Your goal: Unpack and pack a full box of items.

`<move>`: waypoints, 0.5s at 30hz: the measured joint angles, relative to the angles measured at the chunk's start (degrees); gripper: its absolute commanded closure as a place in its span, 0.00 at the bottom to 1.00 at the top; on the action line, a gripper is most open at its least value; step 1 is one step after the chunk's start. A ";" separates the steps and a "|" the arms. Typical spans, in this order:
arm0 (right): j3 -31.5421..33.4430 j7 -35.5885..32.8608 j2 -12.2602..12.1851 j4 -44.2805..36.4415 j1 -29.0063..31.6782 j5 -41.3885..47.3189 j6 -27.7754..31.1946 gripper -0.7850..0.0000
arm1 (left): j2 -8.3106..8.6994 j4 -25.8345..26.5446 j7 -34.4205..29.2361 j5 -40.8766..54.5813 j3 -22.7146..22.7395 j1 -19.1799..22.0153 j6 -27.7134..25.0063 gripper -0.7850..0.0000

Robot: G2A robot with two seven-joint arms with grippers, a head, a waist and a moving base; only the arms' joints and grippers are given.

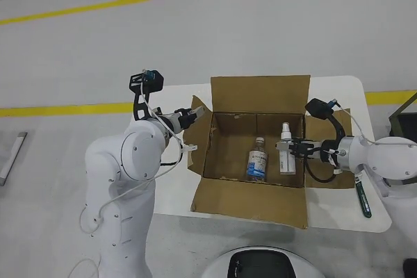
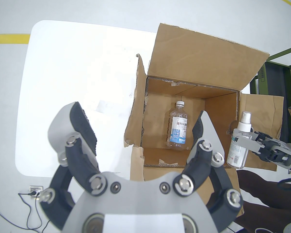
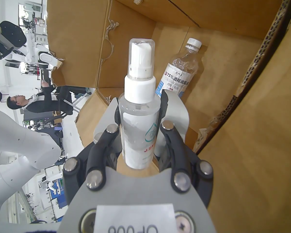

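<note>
An open cardboard box (image 1: 254, 198) stands mid-table with its flaps spread. A clear bottle with a blue label (image 1: 257, 161) lies on the box floor. My right gripper (image 1: 292, 148) is shut on a white-capped spray bottle (image 1: 286, 147) by the box's right wall, nozzle toward the far side. In the right wrist view the fingers (image 3: 171, 112) clamp the spray bottle (image 3: 139, 112), with the clear bottle (image 3: 181, 71) beyond. My left gripper (image 1: 197, 113) is open and holds nothing, beside the box's left flap. The left wrist view looks past that gripper (image 2: 141, 118) at the box (image 2: 208, 56).
The white table (image 1: 340, 208) has bare surface left and right of the box. A green-handled tool (image 1: 362, 199) lies near its right edge. A dark green frame (image 1: 411, 115) stands off the right end. A grey bar (image 1: 10, 158) lies on the floor at left.
</note>
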State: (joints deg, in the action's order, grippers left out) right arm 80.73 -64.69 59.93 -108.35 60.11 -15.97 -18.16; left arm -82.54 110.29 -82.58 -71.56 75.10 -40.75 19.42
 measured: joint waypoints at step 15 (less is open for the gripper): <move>-0.45 2.37 -0.19 -0.13 0.99 0.00 0.30 1.00 | 0.00 0.00 0.00 0.00 0.00 0.00 0.00 0.00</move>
State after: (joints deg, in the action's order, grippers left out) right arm 80.29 -62.32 59.74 -108.48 61.10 -15.97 -17.86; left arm -82.54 110.29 -82.58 -71.56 75.10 -40.75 19.42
